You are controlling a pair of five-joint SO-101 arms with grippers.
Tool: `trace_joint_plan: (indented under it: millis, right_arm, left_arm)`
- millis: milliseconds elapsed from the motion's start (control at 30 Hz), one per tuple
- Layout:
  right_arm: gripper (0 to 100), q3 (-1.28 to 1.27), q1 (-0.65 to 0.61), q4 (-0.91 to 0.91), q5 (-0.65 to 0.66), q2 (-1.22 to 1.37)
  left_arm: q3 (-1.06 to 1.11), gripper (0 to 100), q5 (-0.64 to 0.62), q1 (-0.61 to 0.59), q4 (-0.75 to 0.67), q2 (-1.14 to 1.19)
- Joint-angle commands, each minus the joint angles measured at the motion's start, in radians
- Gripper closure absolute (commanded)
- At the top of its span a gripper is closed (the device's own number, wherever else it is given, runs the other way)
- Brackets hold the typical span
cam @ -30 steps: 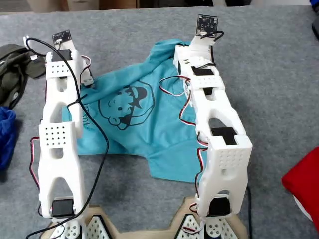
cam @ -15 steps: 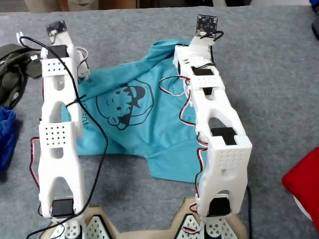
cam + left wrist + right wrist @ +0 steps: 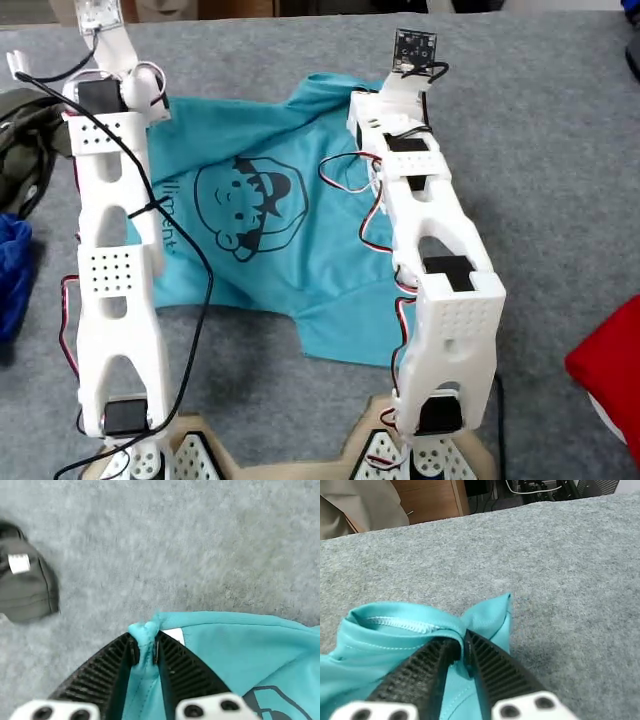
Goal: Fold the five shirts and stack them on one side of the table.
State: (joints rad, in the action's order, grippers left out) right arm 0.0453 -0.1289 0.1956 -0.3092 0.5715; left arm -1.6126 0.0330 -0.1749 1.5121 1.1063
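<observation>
Teal knit cotton, the shirt (image 3: pixel 260 230) lies print side up on the tabletop (image 3: pixel 540 150), a grey felt-like mat with a short, mottled nap. It is spread between the two white arms. A dark line drawing of a cartoon face sits near its middle. Its near hem runs as a straight edge toward the arm bases, with one lower corner jutting beside the right arm.

The left end effector (image 3: pixel 145 650) has its ribbed black fingers (image 3: pixel 112 665) closed tightly on a bunched tip of the teal fabric, next to a small white label (image 3: pixel 173 636). The right end effector (image 3: pixel 461 652) is likewise clamped on a fold of the shirt at the far sleeve's opening, whose stitched seam shows as a pale dotted line. A pointed flap of cloth stands up past its fingertips.

At the left edge of the tabletop lies a crumpled dark olive garment (image 3: pixel 25 140), near the left arm but apart from the teal shirt. A blue garment (image 3: pixel 12 275) lies just nearer the arm bases. A red garment (image 3: pixel 610 370) rests at the right edge, well apart from the right arm, with a broad band of grey felt between them. Grey felt also extends beyond the held far edge of the shirt.
</observation>
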Motion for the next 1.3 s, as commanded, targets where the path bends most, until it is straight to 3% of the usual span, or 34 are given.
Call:
trace_joint_plan:
  millis: [0,200,433,967,1267]
  right_arm:
    - [99.1,0.058,0.015,0.015,0.009,-0.073]
    - [99.1,0.048,0.015,0.015,0.014,-0.154]
    - [99.1,-0.044,0.015,0.021,0.130,-0.363]
    - [99.1,-0.248,0.021,0.023,0.178,-0.728]
    - [99.1,-0.176,-0.036,0.354,0.256,-0.743]
  left_arm:
    - [-0.055,98,0.035,-0.002,-0.021,-0.041]
    - [-0.055,98,0.031,0.002,-0.066,-0.088]
    - [-0.055,98,0.023,0.006,-0.048,-0.222]
    - [-0.055,98,-0.014,0.012,0.206,-0.438]
    - [0.032,98,-0.011,-0.071,0.213,-0.354]
